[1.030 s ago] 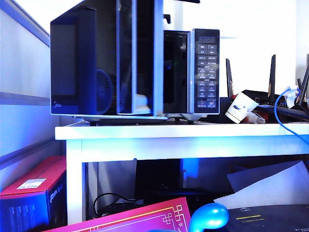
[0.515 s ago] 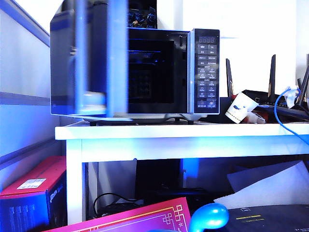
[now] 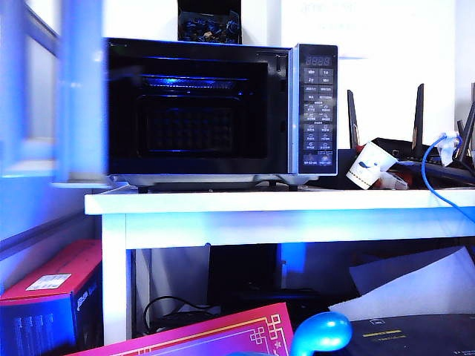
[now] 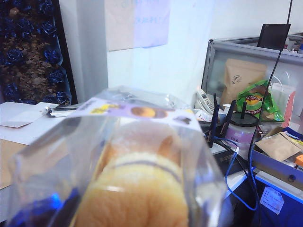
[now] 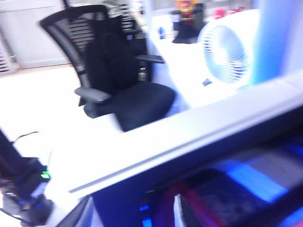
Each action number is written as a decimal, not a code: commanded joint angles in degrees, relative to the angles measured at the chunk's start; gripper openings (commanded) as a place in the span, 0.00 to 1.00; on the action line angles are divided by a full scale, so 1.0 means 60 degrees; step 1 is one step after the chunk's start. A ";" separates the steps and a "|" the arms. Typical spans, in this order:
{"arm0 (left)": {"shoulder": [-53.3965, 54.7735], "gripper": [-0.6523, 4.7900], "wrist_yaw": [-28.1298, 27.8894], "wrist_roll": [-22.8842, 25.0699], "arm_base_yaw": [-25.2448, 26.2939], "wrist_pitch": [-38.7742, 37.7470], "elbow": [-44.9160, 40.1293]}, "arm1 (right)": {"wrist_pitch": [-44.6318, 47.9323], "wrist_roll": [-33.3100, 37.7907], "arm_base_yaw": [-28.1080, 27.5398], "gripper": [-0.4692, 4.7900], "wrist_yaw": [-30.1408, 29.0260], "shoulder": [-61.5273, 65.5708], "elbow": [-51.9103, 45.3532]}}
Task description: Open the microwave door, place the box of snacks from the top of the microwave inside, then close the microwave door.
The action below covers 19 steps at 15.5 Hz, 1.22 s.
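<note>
Box of snacks (image 4: 137, 170), crinkly see-through wrap over soft cakes, fills left wrist view above the microwave (image 3: 223, 111); likely light, crushable, slippery, so grip flat sides gently. Both grippers unseen; jaws part open. Door swung wide.

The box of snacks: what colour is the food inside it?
Golden orange, seen through the clear box of snacks; left wrist view.
</note>
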 commanded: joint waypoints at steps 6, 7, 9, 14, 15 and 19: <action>-0.0066 0.63 0.0004 0.0044 -0.0007 0.0120 0.0055 | 0.0441 0.0040 0.1406 0.52 0.0040 -0.0066 0.0047; -0.0069 0.63 0.0004 0.0044 -0.0007 0.0117 0.0051 | 0.0448 0.0040 0.1537 0.52 0.0058 -0.0066 0.0047; -0.0069 0.63 0.0007 0.0044 -0.0007 0.0095 0.0055 | 0.0441 0.0040 0.1723 0.52 0.0069 -0.0062 0.0047; -0.0069 0.63 -0.0069 0.0047 -0.0007 -0.0084 0.0055 | 0.0277 0.0040 0.0987 0.52 0.0222 -0.0568 0.0051; -0.0069 0.63 -0.0066 0.0047 -0.0007 -0.0080 0.0055 | 0.0295 0.0036 0.0678 0.52 0.0368 -0.0765 0.0051; -0.0080 0.63 0.0142 -0.0051 -0.0007 -0.0284 0.0055 | 0.0612 0.0040 -0.1315 0.68 0.1089 -0.1545 0.0051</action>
